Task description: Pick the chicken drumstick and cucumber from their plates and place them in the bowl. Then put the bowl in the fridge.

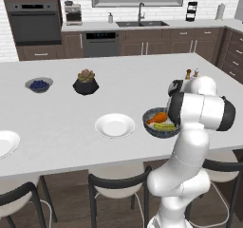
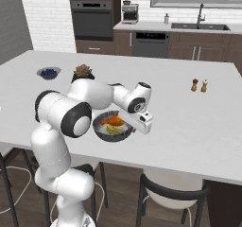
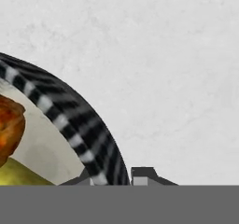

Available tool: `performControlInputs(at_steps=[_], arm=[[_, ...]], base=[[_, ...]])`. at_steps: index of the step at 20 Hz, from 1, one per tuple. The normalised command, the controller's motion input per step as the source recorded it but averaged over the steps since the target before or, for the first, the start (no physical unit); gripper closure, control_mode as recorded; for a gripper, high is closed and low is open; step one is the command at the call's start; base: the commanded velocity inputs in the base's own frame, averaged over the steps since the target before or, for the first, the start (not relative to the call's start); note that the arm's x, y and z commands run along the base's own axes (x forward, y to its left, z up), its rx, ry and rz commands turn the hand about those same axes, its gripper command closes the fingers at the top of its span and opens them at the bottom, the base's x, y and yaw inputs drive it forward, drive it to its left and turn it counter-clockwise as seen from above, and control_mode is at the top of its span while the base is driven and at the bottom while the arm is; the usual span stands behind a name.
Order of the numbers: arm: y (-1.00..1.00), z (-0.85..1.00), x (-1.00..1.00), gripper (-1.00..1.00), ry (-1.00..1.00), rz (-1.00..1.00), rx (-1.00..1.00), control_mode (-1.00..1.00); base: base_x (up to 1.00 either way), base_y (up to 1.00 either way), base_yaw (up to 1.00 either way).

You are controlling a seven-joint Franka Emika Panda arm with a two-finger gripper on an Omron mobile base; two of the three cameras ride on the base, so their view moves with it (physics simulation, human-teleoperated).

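Tool (image 3: 112,178) clamped tight on the bowl's (image 3: 70,120) rim, near edge of the worktop (image 1: 57,127). Chicken drumstick (image 2: 113,121) and cucumber (image 2: 113,129) sit inside. One-sided rim grip: lifting could tilt the bowl and spill both.

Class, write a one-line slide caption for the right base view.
Gripper shut on the rim of the bowl holding chicken drumstick and cucumber.

Matt, faintly mottled pale stone-like counter (image 3: 154,55); glossy dark striped bowl (image 3: 70,120) rim.
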Motion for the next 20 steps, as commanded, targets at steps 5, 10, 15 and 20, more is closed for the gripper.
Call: performControlInputs(at_steps=[5, 10, 15, 20], arm=[[0.0, 0.68, -0.68, 1.0, -0.24, -0.13, 0.0, -1.0], [0.0, 0.54, -0.54, 1.0, -0.11, -0.49, 0.04, -1.0], [0.0, 0.26, -0.03, 1.0, -0.03, -0.65, 0.05, -1.0], [0.01, 0.39, -0.16, 1.0, -0.06, -0.7, 0.24, -1.0]], base=[[0.0, 0.0, 0.0], [0.0, 0.0, 0.0], [0.0, 0.0, 0.0], [0.0, 0.0, 0.0]])
